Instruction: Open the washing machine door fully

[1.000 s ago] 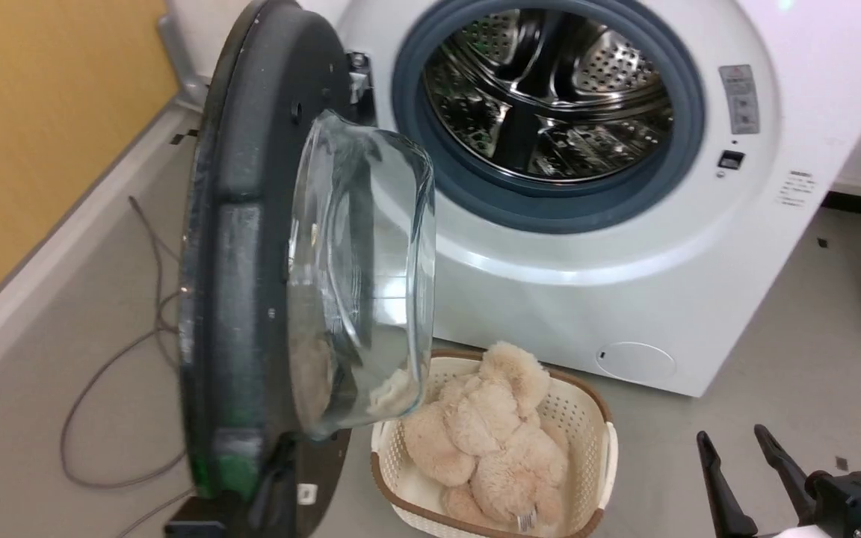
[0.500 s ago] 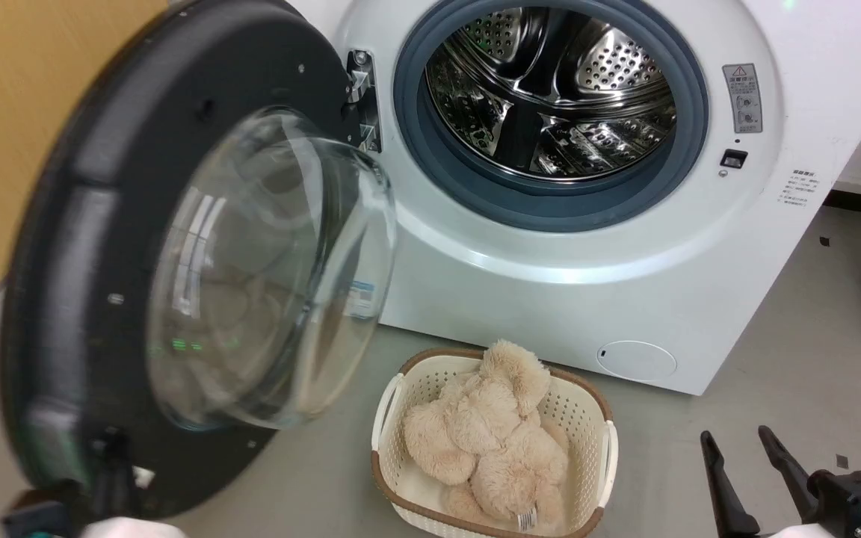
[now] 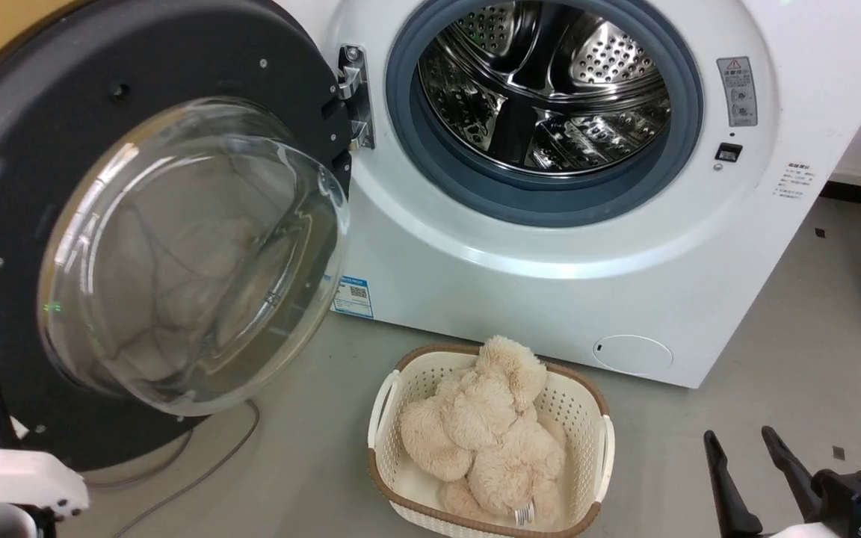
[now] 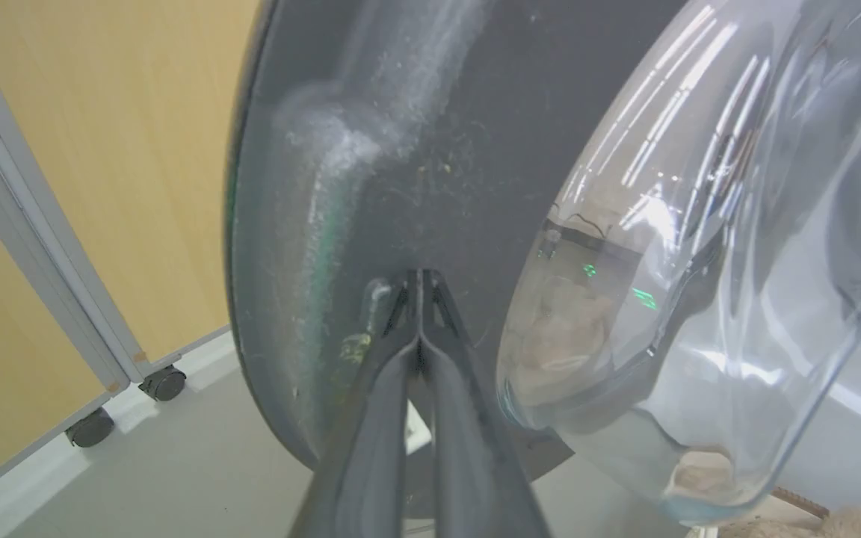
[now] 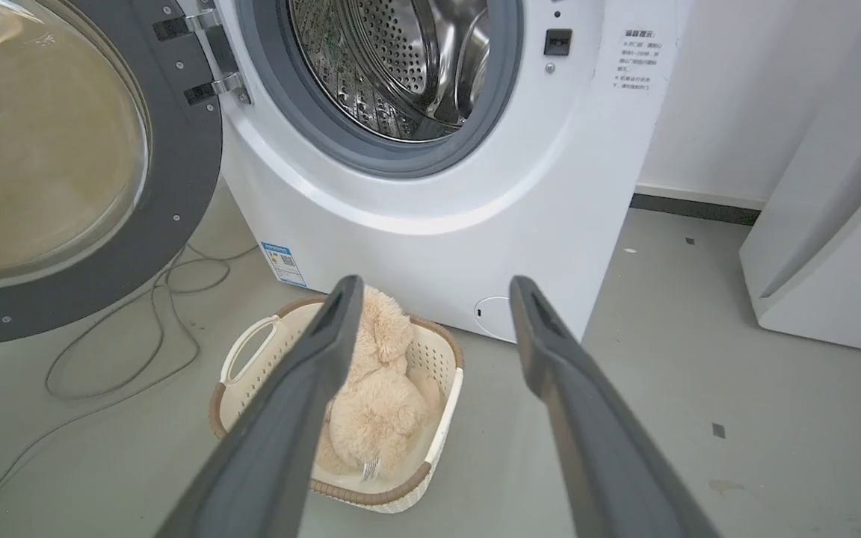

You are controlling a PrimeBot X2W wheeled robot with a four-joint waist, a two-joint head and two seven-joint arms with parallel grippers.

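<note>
The grey floor (image 3: 774,314) bears the white washing machine (image 3: 520,284). A cream basket (image 3: 380,407) sits just in front of it, with a thin cable (image 3: 255,420) trailing beside that. Another white appliance (image 5: 834,254) stands apart.

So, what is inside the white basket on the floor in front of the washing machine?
A fluffy beige plush toy lies in the basket and fills most of it. Whatever lies under the toy is covered, so I cannot tell.

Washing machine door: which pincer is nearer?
Left. The left pincer, shut, has its tips at the washing machine door; the right pincer hangs open, well apart, past the basket.
</note>
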